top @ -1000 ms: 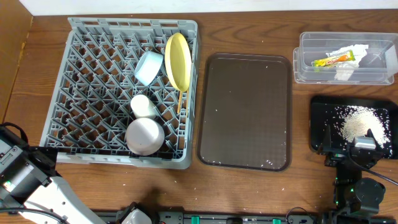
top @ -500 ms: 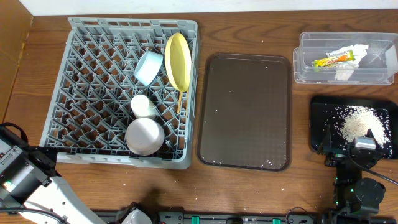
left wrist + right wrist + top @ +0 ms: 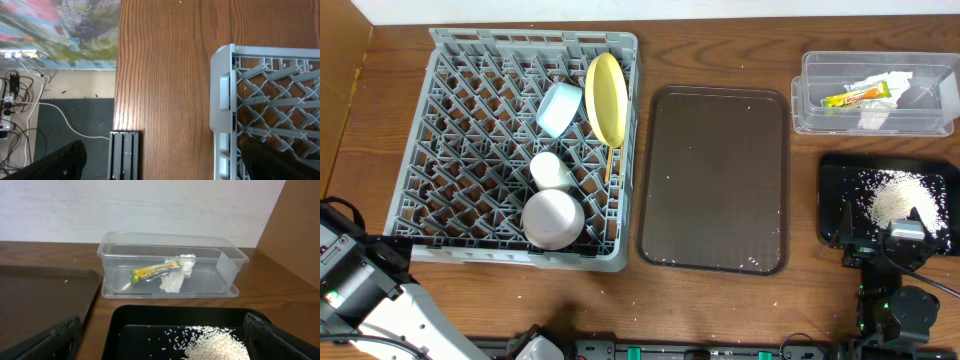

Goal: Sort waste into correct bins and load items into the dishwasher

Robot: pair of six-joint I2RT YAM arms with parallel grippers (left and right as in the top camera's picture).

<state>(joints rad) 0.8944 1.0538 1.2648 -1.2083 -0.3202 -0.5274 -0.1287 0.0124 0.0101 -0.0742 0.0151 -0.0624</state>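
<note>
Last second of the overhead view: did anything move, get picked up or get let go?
Nothing visibly changed. The yellow plate, light-blue saucer, cream cup and bowl remain in the grey rack, the wrapper and napkin in the clear tub, the rice crumbs in the black bin, and the brown tray is unmoved.

A brown tray (image 3: 715,180) was found lying flat on the table (image 3: 710,50); cables (image 3: 15,90) were noted on the floor (image 3: 65,125).

Left tool (image 3: 167,162) and right tool (image 3: 162,342) both sit low, jaws spread wide apart.
</note>
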